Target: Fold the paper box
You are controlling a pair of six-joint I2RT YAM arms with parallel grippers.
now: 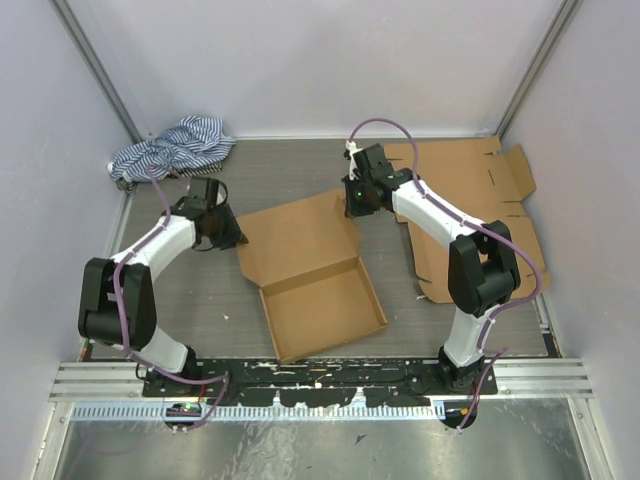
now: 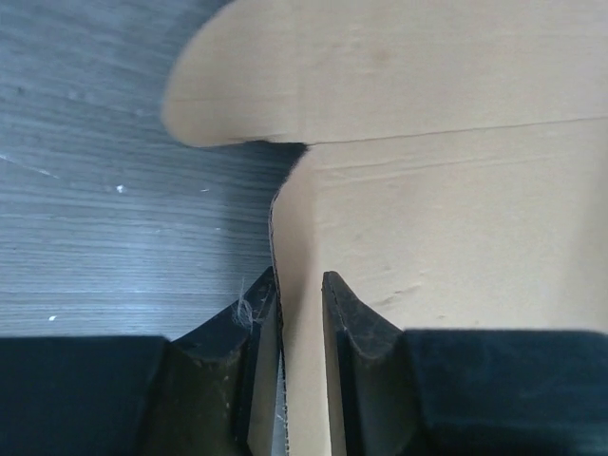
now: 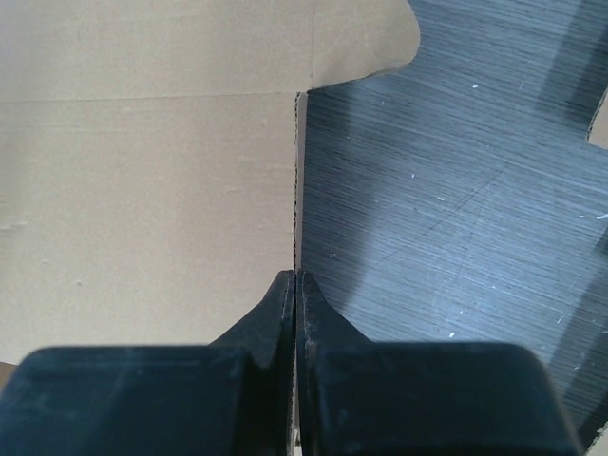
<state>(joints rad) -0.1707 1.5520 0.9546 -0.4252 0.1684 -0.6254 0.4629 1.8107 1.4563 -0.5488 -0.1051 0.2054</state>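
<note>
Well, at the upper left of the top view a striped blue and white cloth (image 1: pixel 175 145) lies bunched in the corner, well away from the work. Next comes the black left gripper (image 1: pixel 224 234). It sits at the left edge of the brown cardboard box (image 1: pixel 310 270), which lies in the middle of the grey table (image 1: pixel 190 290). In its own camera its jaws stand a little apart, one on each side of a thin edge of the box (image 2: pixel 427 190). They do not squeeze it. I think it is there to grab that side. The black right gripper (image 1: pixel 356 200) is at the upper right edge of the big flap, pinched tight on that edge, likely to hold the flap steady. At the far right lie flat brown cardboard sheets (image 1: pixel 480 190), not in use.

The box is half made. Its lower half is a shallow tray with low walls standing up. Its upper half is a wide lid flap, open and not folded over. Rounded tabs show at its corners.
</note>
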